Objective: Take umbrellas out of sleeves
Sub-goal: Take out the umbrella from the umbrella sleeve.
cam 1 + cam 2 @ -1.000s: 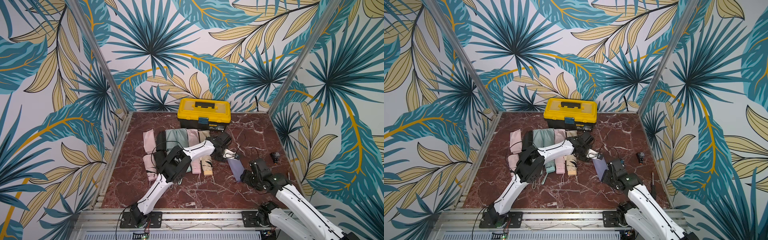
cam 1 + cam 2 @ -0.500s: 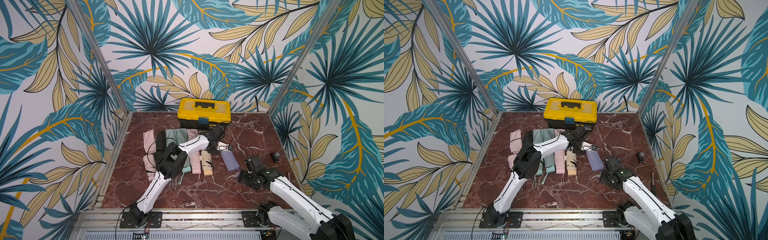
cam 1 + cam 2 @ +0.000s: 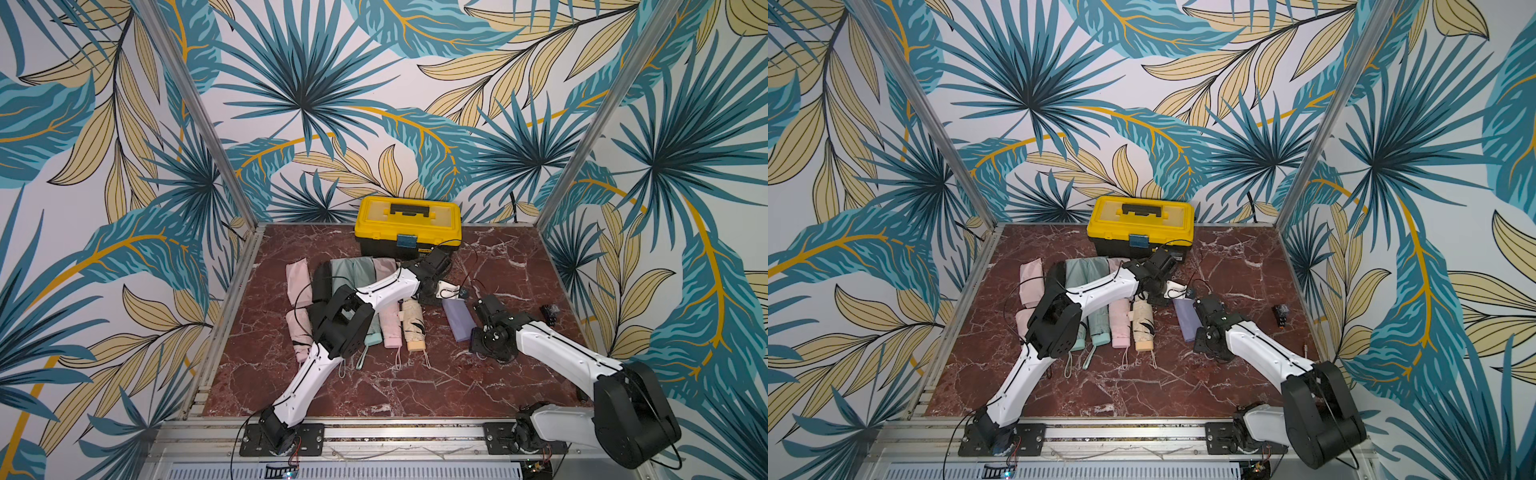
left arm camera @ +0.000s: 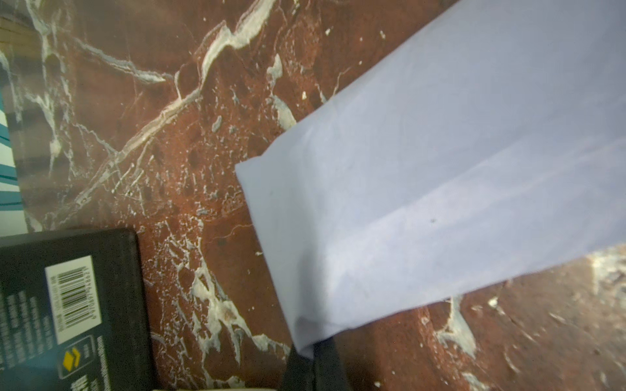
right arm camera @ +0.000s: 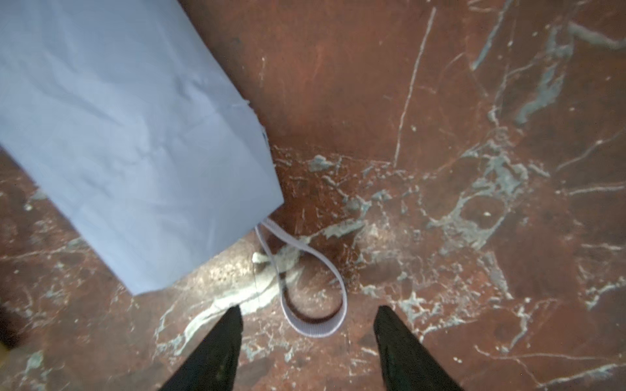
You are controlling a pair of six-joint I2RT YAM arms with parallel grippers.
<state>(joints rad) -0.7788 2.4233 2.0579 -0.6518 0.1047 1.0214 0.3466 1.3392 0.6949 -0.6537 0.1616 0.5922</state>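
The umbrellas point(image 3: 1121, 328) are lying in a front row on the bench point(image 3: 374, 386), and I am counting four bare ones for certain: a left pink umbrella point(image 3: 298, 332), a mint umbrella point(image 3: 372, 338), a second pink umbrella point(image 3: 390, 328) and a beige umbrella point(image 3: 412, 326). My left elbow point(image 3: 343, 328) is covering whatever is lying between the left pink umbrella and the mint umbrella, so I am not counting there. Behind them the sleeves point(image 3: 1032, 282) are lying flat: one pink sleeve point(image 3: 297, 277), one black sleeve point(image 3: 322, 276), a mint sleeve point(image 3: 349, 270) that may be one or two, and a second pink sleeve point(image 3: 384, 266) running under my left forearm point(image 3: 386, 286), which is hiding the rest of that row. One lilac sleeve point(image 3: 457, 320) is lying apart, to the right of the beige umbrella and in front of the single yellow-lidded toolbox point(image 3: 407, 220). The umbrella inside it is not showing, only one wrist loop point(image 5: 313, 333) trailing from its open end. My left claw point(image 4: 313, 367) is pinching together on a corner of the lilac sleeve. My right claw point(image 5: 308, 309) is standing apart and gripping nothing, with the wrist loop's end lying between its tips and touching neither. One small dark item point(image 3: 549, 314) near the right wall is too small to name.
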